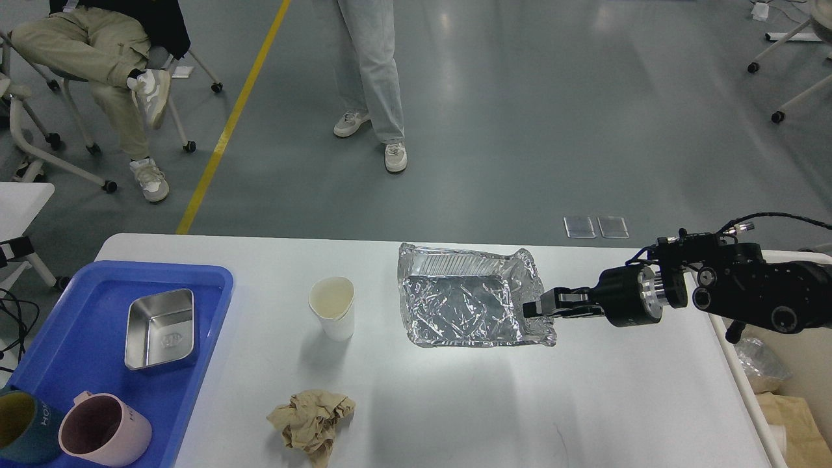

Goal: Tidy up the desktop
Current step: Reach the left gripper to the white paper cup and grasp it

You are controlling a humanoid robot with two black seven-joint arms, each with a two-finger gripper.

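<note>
The right tool point(534, 307) comes in from the right edge and is pinching the right rim of a crumpled foil tray point(468, 304), which sits toward the far middle of the tabletop point(585, 403). The tray's far rim lies close to the tabletop's far edge; its near rim has a wide bare stretch of white surface before it, running to the near edge and out to the right side rail. The tip of the left tool just shows at the left edge of the view.

Left of the tray, clearly apart from it, a white paper cup point(333, 316) stands upright. Nearer the viewer and left of centre lies a crumpled brown paper wad point(311, 419). At the far left a blue plastic tray point(84, 351) overhangs the tabletop's left edge; it holds a steel rectangular dish point(160, 329), a pink mug point(104, 430) and a dark teal mug point(19, 426).

Beyond the far edge, a standing person point(370, 71) and a seated person point(97, 58) are on the grey floor.
</note>
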